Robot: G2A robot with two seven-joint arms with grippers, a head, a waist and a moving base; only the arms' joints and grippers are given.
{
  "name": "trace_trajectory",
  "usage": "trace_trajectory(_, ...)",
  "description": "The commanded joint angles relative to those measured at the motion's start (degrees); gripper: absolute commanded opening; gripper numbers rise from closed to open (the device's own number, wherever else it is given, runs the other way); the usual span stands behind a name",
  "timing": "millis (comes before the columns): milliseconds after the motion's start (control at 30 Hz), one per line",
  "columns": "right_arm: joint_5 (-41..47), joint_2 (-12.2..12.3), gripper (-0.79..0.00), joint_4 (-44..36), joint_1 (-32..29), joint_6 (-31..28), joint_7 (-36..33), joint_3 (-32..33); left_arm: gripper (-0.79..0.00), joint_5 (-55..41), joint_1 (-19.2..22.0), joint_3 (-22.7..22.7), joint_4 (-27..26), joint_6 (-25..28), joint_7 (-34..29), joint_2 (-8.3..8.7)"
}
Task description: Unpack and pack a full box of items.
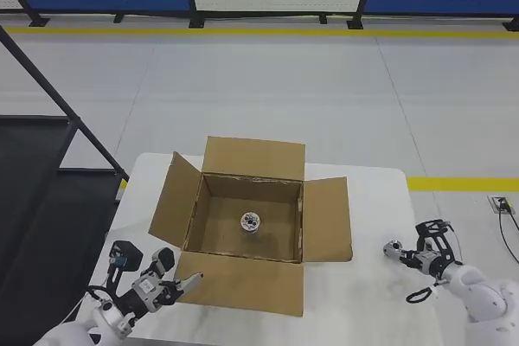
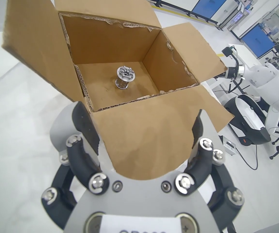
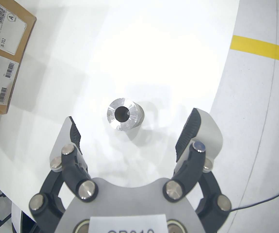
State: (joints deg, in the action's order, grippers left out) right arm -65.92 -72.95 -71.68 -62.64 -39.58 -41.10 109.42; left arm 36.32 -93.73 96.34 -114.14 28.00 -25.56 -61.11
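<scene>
Two sets of jaws stand wide apart, gripping nothing. The left gripper (image 2: pixel 139 112) sits at the near flap of the open cardboard box (image 1: pixel 251 158). The right gripper (image 3: pixel 132 124) hangs over a hollow metal cylinder (image 3: pixel 125 117) resting on the white table (image 1: pixel 372 294) beside the box. A ribbed metal hub (image 2: pixel 124 78) stands inside on the box floor.

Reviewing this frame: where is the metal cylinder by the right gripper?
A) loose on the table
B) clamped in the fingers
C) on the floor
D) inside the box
A: the metal cylinder sits on the white table, the right gripper open with gaps either side.
</scene>
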Motion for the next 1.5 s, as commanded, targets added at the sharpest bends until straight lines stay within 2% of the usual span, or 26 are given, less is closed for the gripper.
trace_trajectory(0,-0.40,0.19,-0.225,1.31,0.73,0.21,0.53,-0.93,0.000,-0.01,-0.15,-0.06,-0.03,-0.13,0.23,0.01)
trace_trajectory(33,-0.62,0.29,-0.345,2.02,1.16,0.18,0.75,-1.46,0.000,0.03,-0.24,-0.07,-0.07,-0.15,0.30,0.02)
trace_trajectory(67,-1.20,0.43,-0.406,2.98,1.75,0.22,0.77,-2.22,0.000,0.15,-0.38,-0.03,-0.10,-0.17,0.35,0.04)
trace_trajectory(200,-2.25,0.76,-0.459,5.31,3.23,1.16,1.03,-3.95,0.000,-0.08,-0.85,0.29,-0.07,-0.30,0.94,0.08)
trace_trajectory(233,-2.32,0.89,-0.502,5.86,3.52,1.11,1.24,-4.38,0.000,-0.18,-0.97,0.44,-0.04,-0.28,1.12,0.09)
trace_trajectory(300,-2.31,1.12,-0.659,6.36,3.81,1.27,1.56,-4.73,0.000,-0.39,-1.12,0.58,0.07,-0.24,1.23,0.12)
trace_trajectory(333,-2.21,1.19,-0.763,6.35,3.83,1.22,1.75,-4.84,0.000,-0.42,-1.14,0.61,0.08,-0.21,1.22,0.13)
trace_trajectory(367,-1.92,1.30,-0.785,6.13,3.76,1.22,2.11,-4.84,0.000,-0.36,-1.16,0.66,0.10,-0.22,1.16,0.16)
trace_trajectory(467,-0.46,1.62,-0.785,3.83,2.62,1.11,3.63,-4.49,0.000,-0.40,-1.15,0.69,0.15,-0.20,1.16,0.20)
trace_trajectory(567,1.64,1.82,-0.785,-1.88,0.37,2.01,4.58,-4.03,0.000,-0.42,-1.00,0.65,0.29,0.00,1.16,0.25)
trace_trajectory(667,4.03,1.71,-0.785,-13.84,-3.64,5.38,4.72,-4.22,0.000,-0.71,-0.84,0.73,0.60,0.28,1.08,0.31)
trace_trajectory(767,5.31,1.41,-0.785,-31.42,-9.24,9.23,3.90,-6.05,0.000,-0.92,-0.78,0.84,1.02,0.69,1.20,0.37)
trace_trajectory(900,0.78,1.16,-0.785,-50.93,-13.24,13.60,-0.21,-13.21,0.000,-1.56,-1.06,1.03,1.70,1.62,2.08,0.41)
trace_trajectory(1000,-4.71,1.01,-0.785,-55.94,-10.70,15.10,-4.10,-22.06,0.000,-1.93,-1.83,1.59,2.02,2.34,3.37,0.42)
trace_trajectory(1067,-7.48,0.74,-0.785,-55.02,-6.76,15.64,-6.38,-28.69,0.000,-2.07,-2.60,2.16,2.14,2.73,4.45,0.41)
trace_trajectory(1167,-9.65,-0.15,-0.785,-48.70,1.27,17.92,-9.87,-38.18,0.000,-2.24,-4.04,3.07,2.22,3.32,6.09,0.40)
trace_trajectory(1333,-7.57,-2.75,-0.785,-30.61,16.16,21.62,-14.65,-50.83,0.000,-2.66,-6.54,4.70,2.30,3.98,8.66,0.33)
trace_trajectory(1467,-3.59,-5.15,-0.785,-15.50,24.89,22.80,-16.33,-57.78,0.000,-3.02,-8.13,5.85,2.38,4.36,9.98,0.29)
